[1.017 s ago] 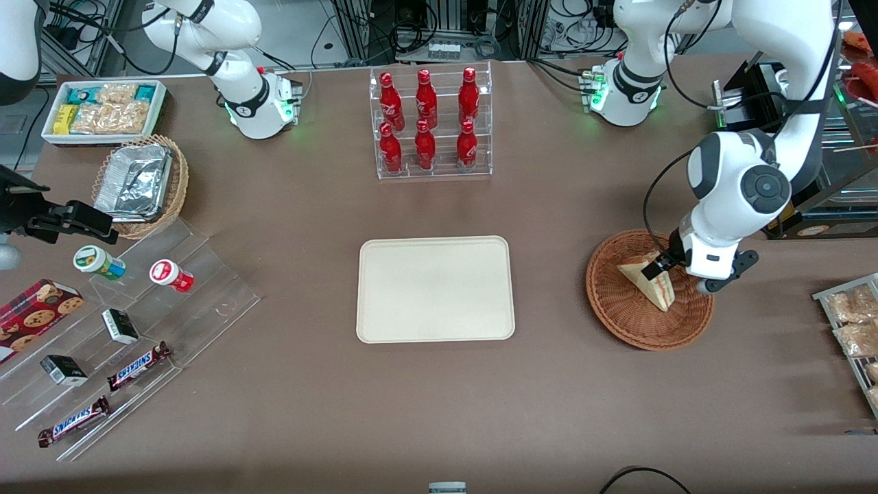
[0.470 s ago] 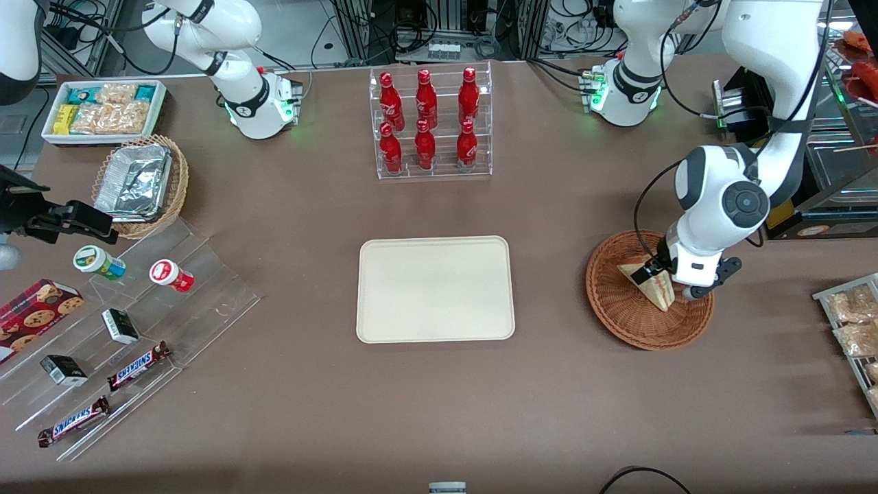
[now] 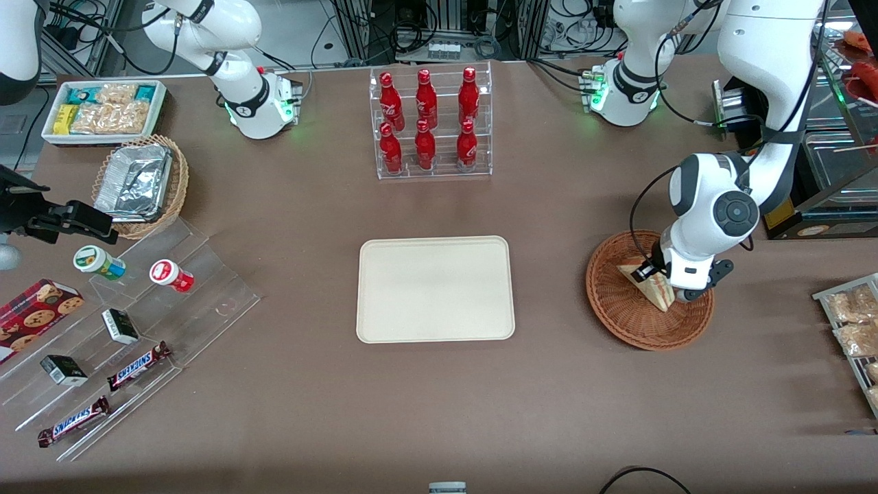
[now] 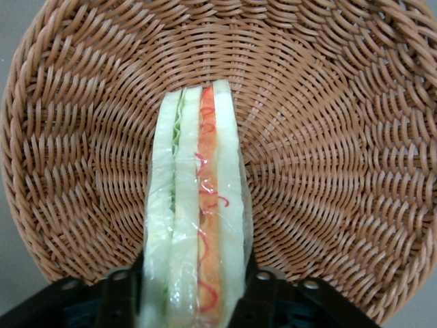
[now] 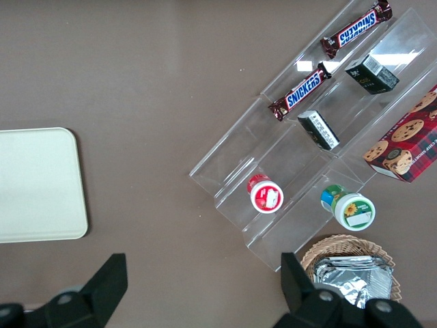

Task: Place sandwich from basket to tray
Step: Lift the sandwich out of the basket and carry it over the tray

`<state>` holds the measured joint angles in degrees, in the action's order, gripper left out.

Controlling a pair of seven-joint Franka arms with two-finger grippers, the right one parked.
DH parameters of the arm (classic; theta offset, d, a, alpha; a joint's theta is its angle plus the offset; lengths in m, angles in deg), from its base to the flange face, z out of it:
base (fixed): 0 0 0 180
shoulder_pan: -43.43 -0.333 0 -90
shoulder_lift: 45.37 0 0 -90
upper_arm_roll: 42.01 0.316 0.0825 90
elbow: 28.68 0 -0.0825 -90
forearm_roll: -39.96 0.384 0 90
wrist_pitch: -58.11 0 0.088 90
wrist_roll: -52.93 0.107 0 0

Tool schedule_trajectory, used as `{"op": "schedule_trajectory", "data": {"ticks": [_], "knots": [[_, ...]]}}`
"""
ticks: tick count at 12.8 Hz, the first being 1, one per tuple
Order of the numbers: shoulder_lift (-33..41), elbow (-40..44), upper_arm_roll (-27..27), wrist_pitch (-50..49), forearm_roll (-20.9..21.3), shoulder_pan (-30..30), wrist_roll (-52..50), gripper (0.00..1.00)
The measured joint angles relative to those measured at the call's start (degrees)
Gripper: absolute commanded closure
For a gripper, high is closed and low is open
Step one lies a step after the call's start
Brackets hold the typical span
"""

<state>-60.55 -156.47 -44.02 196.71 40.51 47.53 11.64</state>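
Observation:
The clear-wrapped sandwich (image 3: 654,293) stands on edge in the reddish-brown wicker basket (image 3: 617,317), toward the working arm's end of the table. In the left wrist view the sandwich (image 4: 198,198) shows its red and green filling against the basket weave (image 4: 328,137). My left gripper (image 3: 662,283) is down in the basket, open, with one finger (image 4: 263,294) on each side of the sandwich, close against its wrap (image 4: 196,301). The cream-white tray (image 3: 435,288) lies bare at the table's middle, a short way from the basket; it also shows in the right wrist view (image 5: 37,184).
A clear rack of red bottles (image 3: 430,123) stands farther from the front camera than the tray. A wire rack of packaged snacks (image 3: 854,322) sits beside the basket at the table's edge. A stepped acrylic display (image 3: 130,315), foil-container basket (image 3: 140,184) and white snack bin (image 3: 103,110) lie toward the parked arm's end.
My left arm has lowered and shifted slightly toward the tray, bringing the gripper down around the sandwich. The sandwich and basket have not moved.

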Motion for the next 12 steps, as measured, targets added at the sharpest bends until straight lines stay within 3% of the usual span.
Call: {"op": "schedule_trajectory", "data": {"ticks": [3,7,12], "knots": [[0.63,1.14,-0.15,-0.86,0.07,0.42,0.14,1.0],[4.34,8.54,-0.47,-15.16,0.15,4.65,4.31,1.0],[4.95,16.42,-0.81,-21.51,0.17,16.5,5.11,1.0]]}}
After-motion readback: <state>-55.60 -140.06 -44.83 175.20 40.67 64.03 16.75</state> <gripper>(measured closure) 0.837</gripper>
